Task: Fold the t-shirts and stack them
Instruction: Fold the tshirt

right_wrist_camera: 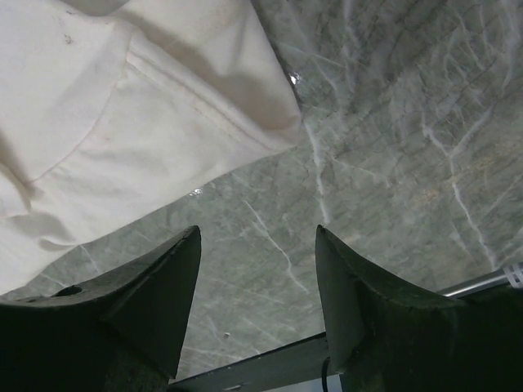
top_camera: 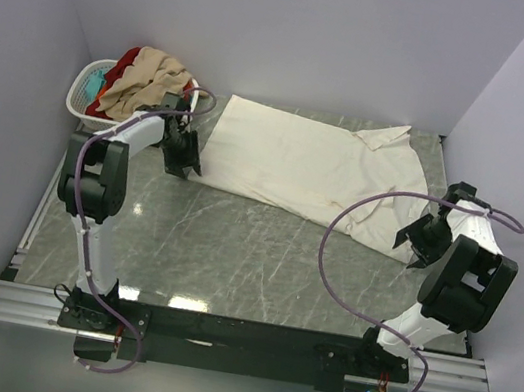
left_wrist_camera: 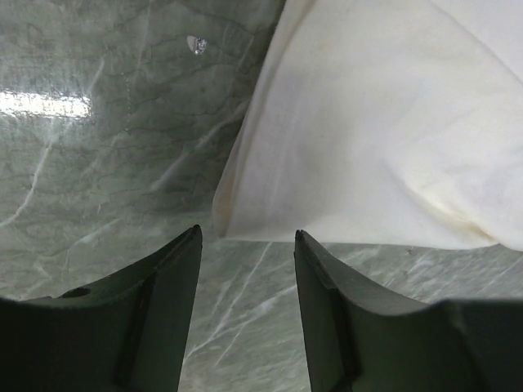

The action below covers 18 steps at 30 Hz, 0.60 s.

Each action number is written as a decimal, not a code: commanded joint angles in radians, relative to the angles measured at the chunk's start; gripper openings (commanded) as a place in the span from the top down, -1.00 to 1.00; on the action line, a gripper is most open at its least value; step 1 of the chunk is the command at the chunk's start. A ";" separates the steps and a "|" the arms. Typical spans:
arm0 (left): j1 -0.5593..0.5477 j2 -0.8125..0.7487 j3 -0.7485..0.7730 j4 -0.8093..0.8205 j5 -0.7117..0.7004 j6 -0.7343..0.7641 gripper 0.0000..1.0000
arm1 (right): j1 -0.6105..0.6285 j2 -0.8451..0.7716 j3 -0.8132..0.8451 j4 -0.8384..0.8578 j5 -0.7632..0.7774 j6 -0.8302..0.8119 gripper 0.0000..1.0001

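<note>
- My left tool (left_wrist_camera: 248, 237) is released. Its jaws stand apart with only bare desk (left_wrist_camera: 98, 163) between them, and it hangs just on the near side of the near-left corner of the cream-white t-shirt (left_wrist_camera: 368, 122). It looks clear of the cloth. I judge it sits there so the jaws can close over that corner.
- My right tool (right_wrist_camera: 257, 233) is released too, with nothing between its jaws. A stitched edge of the same shirt, which I take for the sleeve, lies just beyond its tips. From above, this tool is at the shirt's near-right end.
- The cream-white t-shirt lies spread out on the far half of the desk with its long side running left to right. The collar end is to the right, where a flap of cloth is turned up. With one tool at each end of the near edge, I judge the plan is to lift both ends together for the first fold.
- The tan t-shirt (top_camera: 145, 84), red t-shirt (top_camera: 127, 59) and teal t-shirt (top_camera: 94, 82) sit heaped in the laundry basket (top_camera: 76, 100) at the far-left corner. That keeps them off the folding area until their turn.
- I see no folded stack anywhere, so I judge the task is at an early stage.
</note>
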 commanded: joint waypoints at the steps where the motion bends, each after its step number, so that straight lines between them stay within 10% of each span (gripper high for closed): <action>1: -0.004 0.007 0.001 0.014 -0.024 0.008 -0.08 | -0.010 -0.061 -0.015 0.035 0.014 -0.008 -0.30; 18: -0.010 0.054 -0.033 0.052 0.019 -0.001 0.61 | -0.054 -0.013 -0.049 0.112 0.037 -0.050 -0.23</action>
